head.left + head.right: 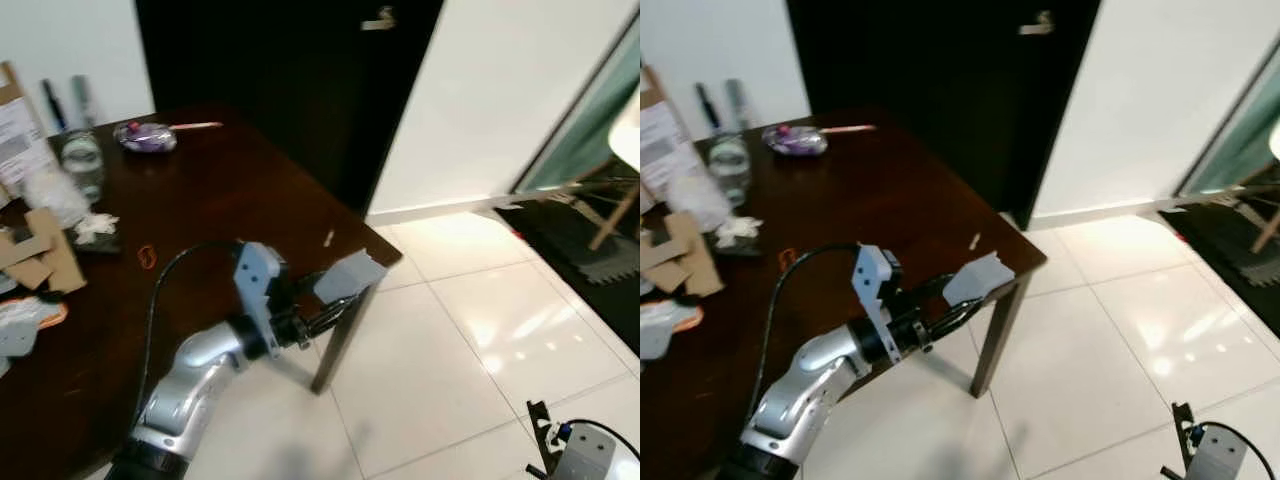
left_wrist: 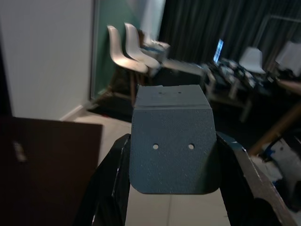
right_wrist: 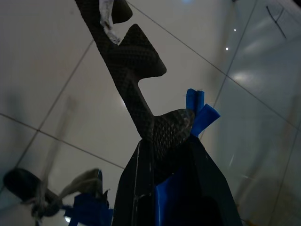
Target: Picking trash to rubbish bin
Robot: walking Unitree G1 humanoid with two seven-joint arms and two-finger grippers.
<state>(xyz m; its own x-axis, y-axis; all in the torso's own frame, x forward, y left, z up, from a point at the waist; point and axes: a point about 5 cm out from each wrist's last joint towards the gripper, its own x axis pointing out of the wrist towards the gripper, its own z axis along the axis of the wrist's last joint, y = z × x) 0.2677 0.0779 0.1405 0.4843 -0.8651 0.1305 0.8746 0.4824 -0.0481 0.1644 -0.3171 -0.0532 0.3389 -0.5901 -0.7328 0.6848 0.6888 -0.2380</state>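
The left gripper (image 1: 335, 305) pinches a grey card (image 1: 348, 275) just off the table (image 1: 240, 200) corner; next, find the bin. I can see the right gripper's (image 1: 540, 440) fingers.

Matt grey card (image 2: 172, 141); glossy dk wood table (image 1: 230, 190).

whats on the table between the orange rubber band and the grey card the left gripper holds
Mostly bare dark table in the left eye view. The orange rubber band lies apart from the grey card; the left gripper and its cable cross that stretch.

Dark wooden table (image 1: 230, 200) — cardboard scraps (image 1: 40, 255), glass jar (image 1: 82, 160), orange rubber band (image 1: 147, 257).
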